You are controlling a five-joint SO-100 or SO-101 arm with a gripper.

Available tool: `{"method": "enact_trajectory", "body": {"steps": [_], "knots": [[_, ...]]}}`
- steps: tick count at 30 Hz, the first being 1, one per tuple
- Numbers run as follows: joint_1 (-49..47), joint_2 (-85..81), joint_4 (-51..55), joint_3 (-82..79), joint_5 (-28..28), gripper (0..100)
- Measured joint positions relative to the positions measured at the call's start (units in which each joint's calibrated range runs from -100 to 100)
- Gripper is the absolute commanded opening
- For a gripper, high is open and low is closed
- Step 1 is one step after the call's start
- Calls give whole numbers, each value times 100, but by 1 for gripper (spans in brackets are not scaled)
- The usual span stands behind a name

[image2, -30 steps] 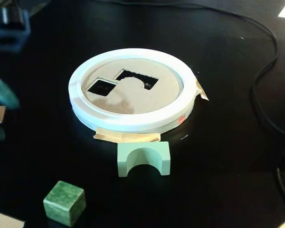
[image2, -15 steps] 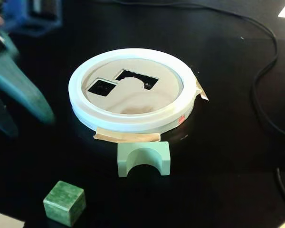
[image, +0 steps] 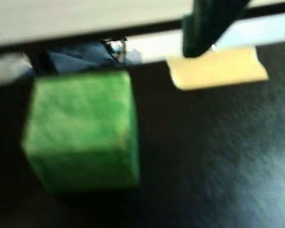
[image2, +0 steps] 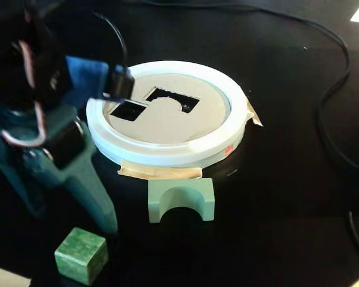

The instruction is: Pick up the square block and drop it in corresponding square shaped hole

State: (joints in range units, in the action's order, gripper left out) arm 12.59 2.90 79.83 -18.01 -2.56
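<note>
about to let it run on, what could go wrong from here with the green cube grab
1. The gripper stands beside the cube, not around it; closing now could nudge or tip it rather than grip it.
2. The arch block sits in front of the sorter ring, so a low carry might clip it.
3. The square hole is partly hidden by the cable plug; whether the cable would snag a drop is unclear.

In the fixed view, the cube (image2: 81,255) sits front-left, arch block (image2: 181,201) just before the ring lid (image2: 167,152).
</note>
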Motion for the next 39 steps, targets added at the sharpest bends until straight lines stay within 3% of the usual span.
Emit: {"method": "enact_trajectory", "body": {"steps": [24,26,28,32,39], "knots": [[0,1427,-78,576,5,85],[20,1427,-78,576,5,78],[10,1427,-87,576,5,61],[-20,1427,-87,576,5,39],[-40,1427,-87,576,5,36]]}}
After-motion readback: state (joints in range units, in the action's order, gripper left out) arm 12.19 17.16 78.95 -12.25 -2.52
